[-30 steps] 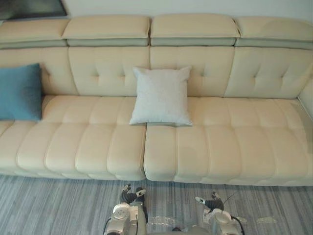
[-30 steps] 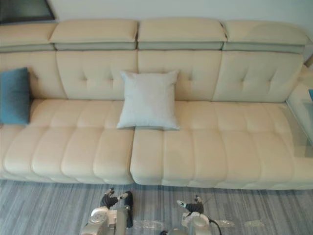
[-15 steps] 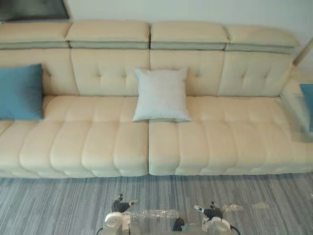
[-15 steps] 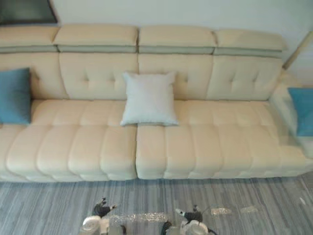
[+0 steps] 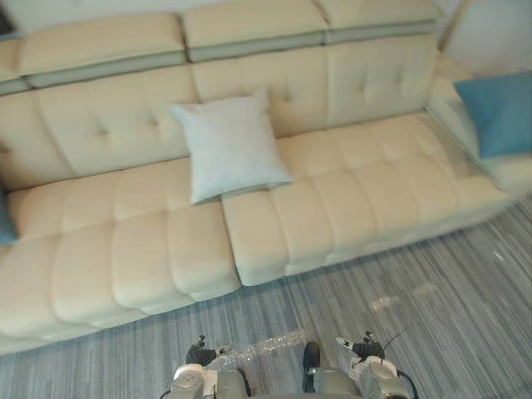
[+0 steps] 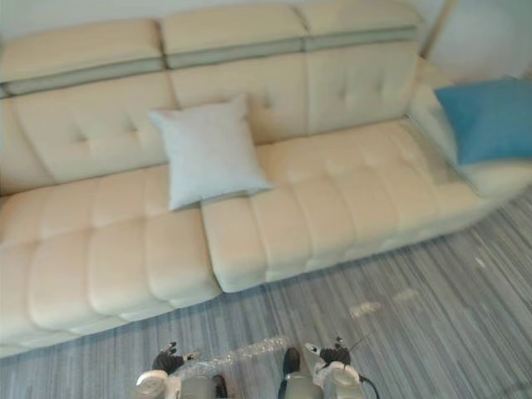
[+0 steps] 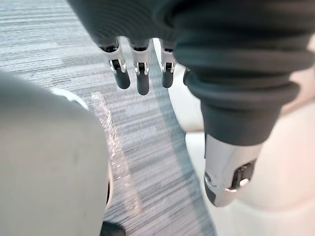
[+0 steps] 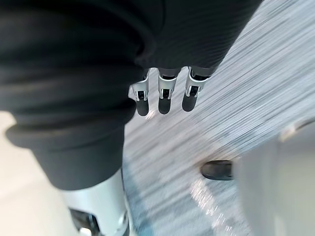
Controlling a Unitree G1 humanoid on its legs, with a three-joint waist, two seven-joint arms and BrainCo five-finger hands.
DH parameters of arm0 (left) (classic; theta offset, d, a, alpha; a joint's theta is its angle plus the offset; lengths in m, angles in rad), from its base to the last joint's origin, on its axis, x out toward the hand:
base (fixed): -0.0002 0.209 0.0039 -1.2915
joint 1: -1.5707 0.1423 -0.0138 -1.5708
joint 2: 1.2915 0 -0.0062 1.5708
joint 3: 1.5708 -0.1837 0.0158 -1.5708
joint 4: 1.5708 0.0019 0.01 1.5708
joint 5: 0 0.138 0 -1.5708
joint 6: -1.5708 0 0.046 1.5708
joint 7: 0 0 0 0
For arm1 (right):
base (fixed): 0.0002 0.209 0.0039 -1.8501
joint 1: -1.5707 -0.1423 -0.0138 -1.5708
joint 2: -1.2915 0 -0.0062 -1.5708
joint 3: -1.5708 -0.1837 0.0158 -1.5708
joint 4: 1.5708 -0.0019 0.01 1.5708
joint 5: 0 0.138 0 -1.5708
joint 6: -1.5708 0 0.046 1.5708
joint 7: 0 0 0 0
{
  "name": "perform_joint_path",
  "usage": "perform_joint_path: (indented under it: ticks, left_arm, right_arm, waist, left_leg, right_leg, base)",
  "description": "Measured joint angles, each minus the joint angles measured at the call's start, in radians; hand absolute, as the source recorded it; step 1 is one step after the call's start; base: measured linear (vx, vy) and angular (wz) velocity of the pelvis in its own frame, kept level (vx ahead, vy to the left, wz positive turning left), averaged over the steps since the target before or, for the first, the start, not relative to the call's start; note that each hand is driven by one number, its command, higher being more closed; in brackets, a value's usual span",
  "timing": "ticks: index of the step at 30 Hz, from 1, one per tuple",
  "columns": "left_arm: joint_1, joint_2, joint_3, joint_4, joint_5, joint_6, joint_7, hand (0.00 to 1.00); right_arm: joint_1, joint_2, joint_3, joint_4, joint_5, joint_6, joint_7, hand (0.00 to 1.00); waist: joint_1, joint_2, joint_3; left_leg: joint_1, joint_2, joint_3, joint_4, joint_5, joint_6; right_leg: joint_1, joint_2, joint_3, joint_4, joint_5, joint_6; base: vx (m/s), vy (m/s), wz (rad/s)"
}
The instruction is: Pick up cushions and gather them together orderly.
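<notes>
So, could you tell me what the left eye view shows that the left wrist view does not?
The left eye view adds the rest of the sofa, the white cushion leaning on its backrest, the blue cushion at its right end, and the right hand. The left wrist view adds a close look along the left hand: fingers straight, holding nothing. Both share the left hand, part of the sofa and the grey carpet.

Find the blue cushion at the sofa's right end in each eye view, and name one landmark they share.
Left eye view: blue cushion at the upper right edge, on the sofa's right end.
Right eye view: blue cushion at upper right, slightly further from the edge.
Shared landmark: white cushion leaning on the sofa's back, left of centre.
</notes>
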Motion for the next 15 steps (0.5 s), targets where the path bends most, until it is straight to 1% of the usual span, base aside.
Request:
perform_joint_path:
  ticks: [1,2,3,4,5,6,7,8,9,10,11,12,13,14,15]
  left_arm:
    - [0.001,0.009,0.001,0.0,0.0,0.0,0.0,0.0]
    - [0.0,0.011,0.001,0.0,0.0,0.0,0.0,0.0]
    - [-0.001,0.026,0.002,0.002,0.001,0.0,0.0,0.0]
    - [-0.005,0.027,0.002,0.002,0.001,0.0,0.001,0.0]
    - [-0.007,0.025,0.002,0.002,0.001,0.0,0.001,0.0]
    - [-0.022,0.018,0.0,0.002,0.001,-0.003,0.001,0.0]
    - [-0.033,0.017,-0.001,0.003,0.001,-0.003,0.001,0.0]
    - [-0.045,0.024,-0.005,0.002,0.003,-0.004,0.002,0.0]
    - [-0.049,0.026,-0.011,0.001,0.01,-0.005,0.003,0.0]
    - [-0.045,0.035,-0.01,0.003,0.019,-0.003,0.003,0.0]
    - [-0.043,0.038,-0.011,0.003,0.02,-0.003,0.003,0.0]
    - [-0.037,0.043,-0.009,0.004,0.02,-0.002,0.003,0.0]
    - [-0.032,0.042,-0.004,0.002,0.019,-0.002,0.003,0.0]
    - [-0.026,0.042,-0.001,0.002,0.02,-0.002,0.003,0.0]
    - [-0.002,0.041,0.024,-0.021,0.004,-0.01,0.0,0.0]
  right_arm:
    - [-0.004,-0.004,0.001,0.011,0.0,0.0,0.0,0.0]
    - [-0.005,-0.005,0.005,0.015,-0.001,0.0,-0.001,0.0]
    - [-0.008,-0.02,0.02,0.027,-0.001,0.001,-0.001,0.0]
    - [-0.023,-0.041,0.038,0.027,-0.002,0.001,-0.001,0.0]
    - [-0.027,-0.047,0.043,0.027,-0.002,0.001,-0.001,0.0]
    - [-0.033,-0.074,0.048,0.027,-0.002,0.003,-0.001,0.0]
    - [-0.038,-0.085,0.048,0.027,-0.002,0.007,-0.001,0.0]
    - [-0.04,-0.09,0.049,0.026,-0.002,0.009,-0.001,0.0]
    - [-0.041,-0.089,0.051,0.026,-0.002,0.009,-0.001,0.0]
    - [-0.036,-0.079,0.061,0.026,-0.002,0.011,0.001,0.0]
    - [-0.034,-0.076,0.065,0.026,-0.002,0.011,0.0,0.0]
    - [-0.024,-0.068,0.087,0.03,-0.002,0.011,0.002,0.0]
    - [-0.01,-0.067,0.094,0.041,-0.002,0.01,0.003,0.0]
    - [-0.01,-0.067,0.097,0.048,-0.002,0.01,0.003,0.0]
    - [-0.012,-0.071,0.126,0.061,-0.002,0.009,0.002,0.0]
  waist:
    - [0.007,0.0,0.0]
    - [0.011,-0.009,-0.004]
    - [0.021,-0.006,-0.002]
    - [0.02,0.011,0.0]
    - [0.018,0.014,-0.001]
    - [0.017,0.026,-0.007]
    - [0.016,0.031,-0.01]
    - [0.016,0.017,-0.005]
    - [0.016,0.013,-0.002]
    - [0.014,0.003,-0.004]
    - [0.012,0.002,-0.004]
    - [0.008,-0.007,-0.005]
    - [0.007,-0.005,-0.002]
    - [0.009,-0.005,-0.001]
    - [0.018,-0.015,0.018]
  left_leg:
    - [0.02,0.011,0.048,0.001,0.001,-0.001]
    - [0.027,0.012,0.06,0.002,0.001,-0.001]
    - [0.05,0.025,0.083,0.009,0.004,-0.008]
    - [0.061,0.039,0.089,0.022,0.006,-0.011]
    - [0.061,0.042,0.089,0.023,0.005,-0.011]
    - [0.069,0.047,0.093,0.01,0.009,-0.017]
    - [0.082,0.047,0.108,-0.009,0.018,-0.032]
    - [0.103,0.04,0.137,-0.046,0.024,-0.044]
    - [0.123,0.044,0.15,-0.074,0.029,-0.054]
    - [0.135,0.057,0.159,-0.091,0.041,-0.077]
    - [0.133,0.065,0.158,-0.084,0.043,-0.081]
    - [0.098,0.111,0.14,0.013,0.046,-0.085]
    - [0.037,0.175,0.102,0.191,0.062,-0.051]
    - [0.018,0.193,0.088,0.243,0.075,-0.015]
    - [-0.083,0.228,-0.025,0.482,0.14,0.136]
  right_leg:
    - [0.008,-0.033,-0.106,0.014,0.029,-0.026]
    - [0.01,-0.039,-0.127,0.017,0.06,-0.036]
    - [0.01,-0.03,-0.157,0.026,0.09,-0.001]
    - [0.007,-0.018,-0.169,0.027,0.093,-0.004]
    - [0.004,-0.016,-0.17,0.027,0.093,-0.004]
    - [-0.016,-0.003,-0.168,0.032,0.092,-0.004]
    - [-0.025,-0.001,-0.168,0.034,0.081,0.005]
    - [-0.031,-0.005,-0.173,0.043,0.025,0.036]
    - [-0.042,-0.002,-0.173,0.064,0.0,0.044]
    - [-0.044,0.006,-0.181,0.084,-0.026,0.039]
    - [-0.043,0.012,-0.184,0.084,-0.032,0.037]
    - [-0.027,0.041,-0.199,0.072,-0.05,0.026]
    - [0.013,0.084,-0.204,0.037,-0.059,0.015]
    - [0.03,0.097,-0.201,0.027,-0.059,0.012]
    - [0.105,0.141,-0.16,-0.022,-0.055,-0.018]
  base:
    - [0.12,-0.062,-1.2]
    - [0.18,-0.139,-1.36]
    - [0.13,-0.17,-1.31]
    - [0.13,-0.17,-1.24]
    - [0.11,-0.158,-0.91]
    - [0.09,-0.11,-0.61]
    - [0.14,-0.155,-0.65]
    - [0.1,-0.124,-0.4]
    - [0.11,-0.169,-0.29]
    - [0.1,-0.171,-0.16]
    - [0.08,-0.226,-0.01]
    - [0.08,-0.29,0.05]
    - [0.08,-0.315,0.0]
    - [0.15,-0.343,-0.25]
    - [0.13,-0.259,-0.35]
